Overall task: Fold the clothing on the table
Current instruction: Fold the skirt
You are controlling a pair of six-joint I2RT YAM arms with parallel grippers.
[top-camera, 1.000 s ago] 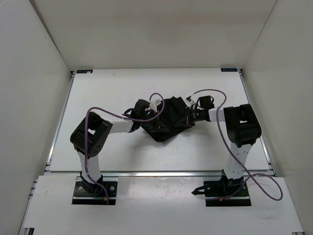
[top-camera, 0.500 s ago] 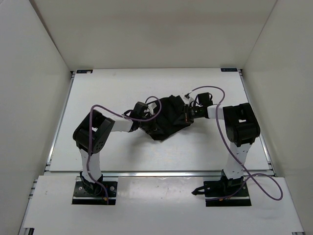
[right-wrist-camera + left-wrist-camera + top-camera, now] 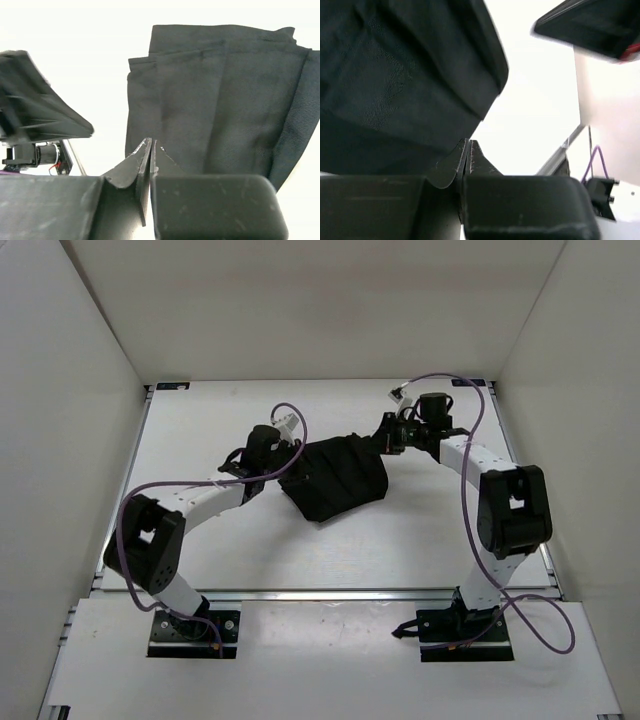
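Two arms are out over the tabletop (image 3: 200, 420) with one garment between them. The left arm (image 3: 200, 502) is bent at a low elbow near 8 o'clock, and its forearm is run up toward the middle. The right arm (image 3: 478, 455) is raised upright at 4 o'clock and folded at the elbow, with its forearm angled in toward 1 o'clock.

The clothing (image 3: 335, 478), a single black piece, is found at about the centre of the tabletop. It is bunched and creased, and lying below the two grippers. The left gripper (image 3: 468, 146) is set at the garment's 9 o'clock side, where its closed tips are empty above the fabric in the wrist view. The right gripper (image 3: 150, 144) is shut and empty above the 1 o'clock corner — pleated folds are seen fanned out just beyond its tips.

Counted up — two arms, two grippers, one garment, and two purple cables (image 3: 592, 161), one looped over each arm.
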